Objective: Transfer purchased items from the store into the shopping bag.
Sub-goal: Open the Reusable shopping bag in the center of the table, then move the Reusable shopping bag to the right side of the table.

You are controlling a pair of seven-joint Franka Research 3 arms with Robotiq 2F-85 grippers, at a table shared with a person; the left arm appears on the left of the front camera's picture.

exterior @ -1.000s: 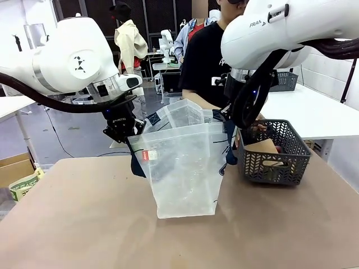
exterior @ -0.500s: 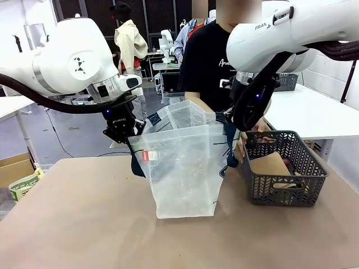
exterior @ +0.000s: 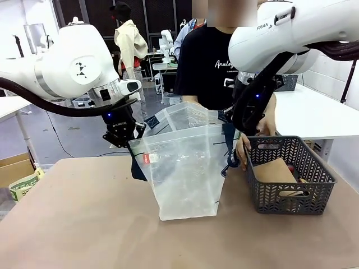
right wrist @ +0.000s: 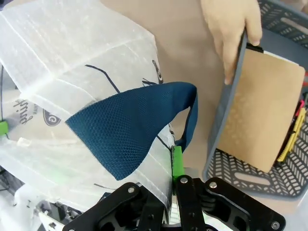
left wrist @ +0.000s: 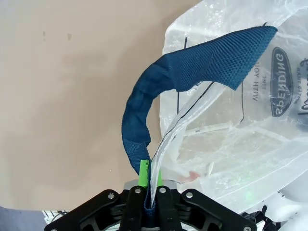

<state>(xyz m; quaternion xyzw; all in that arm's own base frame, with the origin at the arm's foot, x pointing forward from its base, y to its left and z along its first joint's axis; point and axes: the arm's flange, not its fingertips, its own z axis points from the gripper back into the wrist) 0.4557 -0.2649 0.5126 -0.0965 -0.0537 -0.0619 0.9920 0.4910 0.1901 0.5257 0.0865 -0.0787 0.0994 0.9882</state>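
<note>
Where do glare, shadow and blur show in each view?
Front view: soft light, faint shadow under the shopping bag on the table. Left wrist view: white sheen on its creased plastic, print sharp. Right wrist view: similar sheen, basket mesh sharp.

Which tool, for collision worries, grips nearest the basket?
The right tool, shut on the bag rim beside the basket; the left tool holds the far rim.

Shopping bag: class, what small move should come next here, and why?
Probably the person lifts the kraft packet from the basket into the shopping bag: the left gripper and right gripper each pinch its rim, holding it open, and the person's hand rests on the basket's rim.
</note>
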